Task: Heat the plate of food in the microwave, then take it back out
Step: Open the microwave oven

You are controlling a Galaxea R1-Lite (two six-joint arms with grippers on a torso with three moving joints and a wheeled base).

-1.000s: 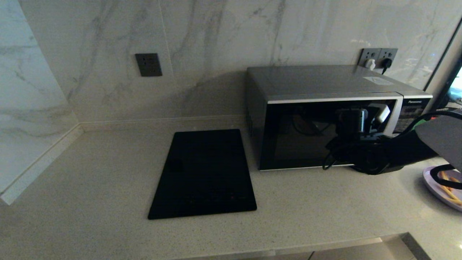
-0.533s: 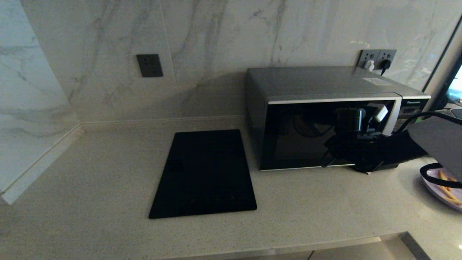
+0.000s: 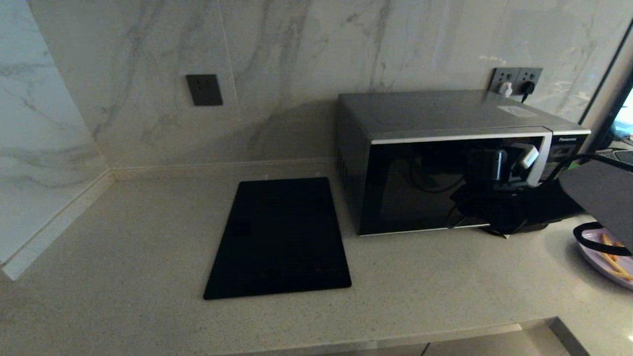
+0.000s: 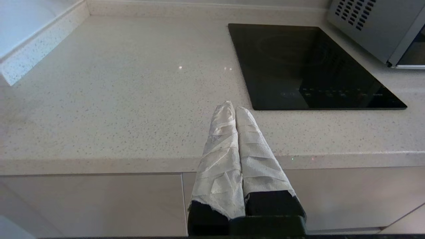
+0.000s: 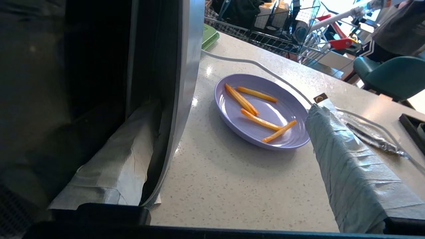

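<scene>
The silver-grey microwave (image 3: 445, 111) stands at the back right of the counter, its dark glass door (image 3: 410, 188) facing me. My right gripper (image 3: 509, 160) is open at the door's handle strip (image 5: 186, 83). One wrapped finger (image 5: 116, 166) sits behind the strip and the other finger (image 5: 348, 166) stands well clear outside it. The lavender plate of food (image 3: 599, 258) (image 5: 232, 109) rests on the counter right of the microwave, with several orange fries (image 5: 241, 99) on it. My left gripper (image 4: 232, 107) is shut and empty, over the counter's front edge left of the cooktop.
A flat black cooktop (image 3: 282, 237) lies left of the microwave. Wall sockets (image 3: 517, 79) with plugs are behind it. A white cable (image 5: 265, 69) runs across the counter past the plate, and a green board (image 5: 209, 35) lies beyond it. A foil-wrapped item (image 5: 372, 136) lies near the plate.
My right gripper has moved slightly at the handle. The door's hinge-side edge looks shifted a little, as if it has swung out slightly.
</scene>
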